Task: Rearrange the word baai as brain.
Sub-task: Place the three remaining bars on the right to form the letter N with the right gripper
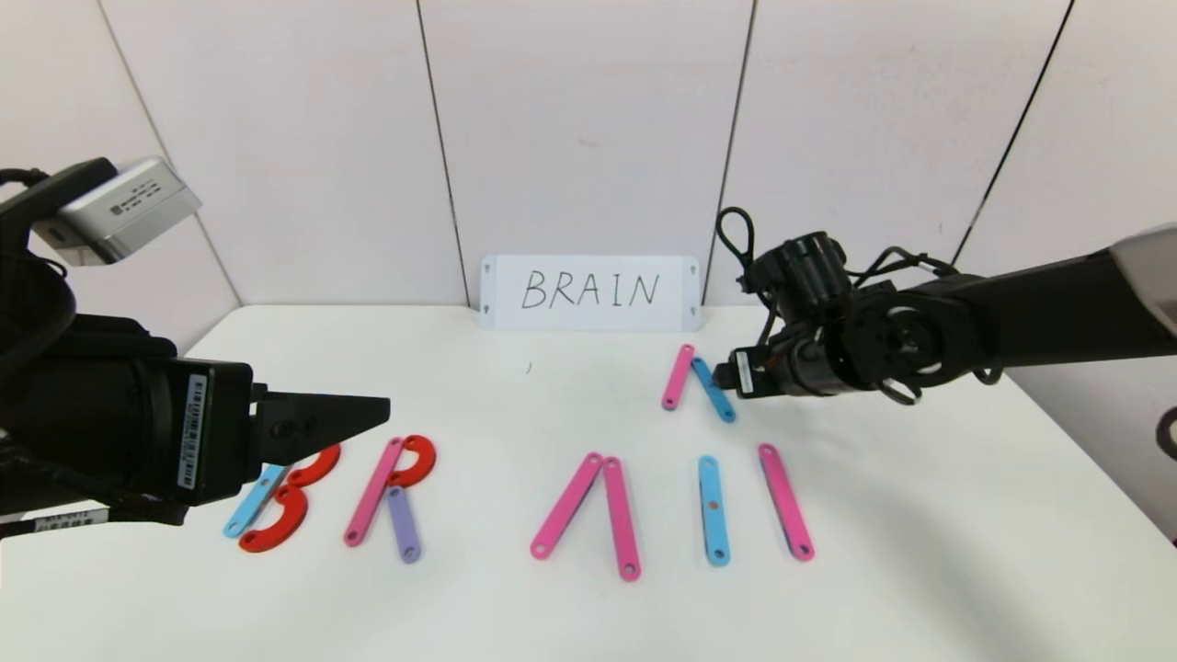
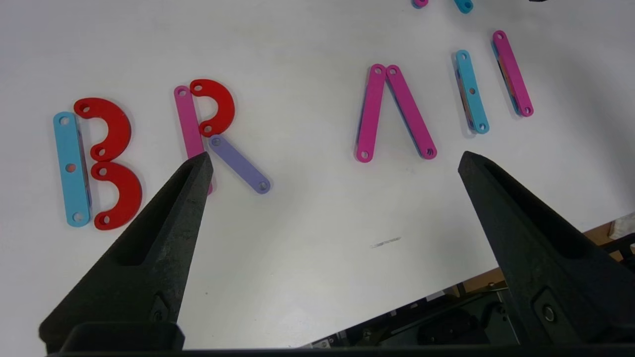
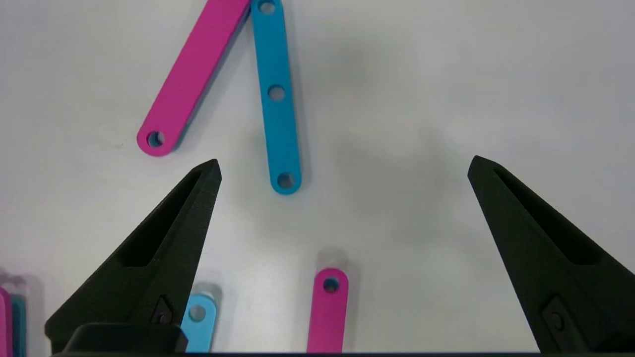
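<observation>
Two spread grippers – left gripper, right gripper – above the word, empty.

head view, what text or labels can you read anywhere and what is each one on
"BRAIN": handwritten on the white card against the back wall.
Sticker on the left arm: print too small to read.
Label on the grey camera box, upper left: too small to read.
Sticker by the right gripper: unreadable.
</observation>
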Robot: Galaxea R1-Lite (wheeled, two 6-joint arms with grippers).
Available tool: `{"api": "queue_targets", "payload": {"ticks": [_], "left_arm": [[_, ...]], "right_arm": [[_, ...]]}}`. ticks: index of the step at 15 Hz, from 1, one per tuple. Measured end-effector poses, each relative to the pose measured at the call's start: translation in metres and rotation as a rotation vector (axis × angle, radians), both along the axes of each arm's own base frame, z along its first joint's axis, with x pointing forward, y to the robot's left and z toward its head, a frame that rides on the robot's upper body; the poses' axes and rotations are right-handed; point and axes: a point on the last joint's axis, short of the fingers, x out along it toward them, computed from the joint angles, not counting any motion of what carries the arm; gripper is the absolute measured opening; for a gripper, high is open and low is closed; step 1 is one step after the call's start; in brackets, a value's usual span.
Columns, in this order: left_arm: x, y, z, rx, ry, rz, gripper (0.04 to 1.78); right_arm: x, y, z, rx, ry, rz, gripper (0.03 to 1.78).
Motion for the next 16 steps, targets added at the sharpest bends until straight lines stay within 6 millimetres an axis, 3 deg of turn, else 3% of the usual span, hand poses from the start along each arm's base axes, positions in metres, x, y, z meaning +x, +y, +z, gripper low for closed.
{"api": "queue_targets", "payload": {"ticks": [6,11,16], "left_arm": [[0.003,-0.002,-0.002,0.008,0.010,0.004,1.73],[0.005,-0.003,-0.003,0.013,0.016,0.005,1.73],[0.006,-0.003,-0.004,0.013,0.019,0.006,1.73]], "right_arm": [[0.035,0.000,-0.017,0.007,0.018,0.100,1.74],[0.045,-0.002,-0.038,-0.001,0.064,0.144,1.74],[0.048,-0.004,-0.041,-0.014,0.070,0.151,1.74]]}}
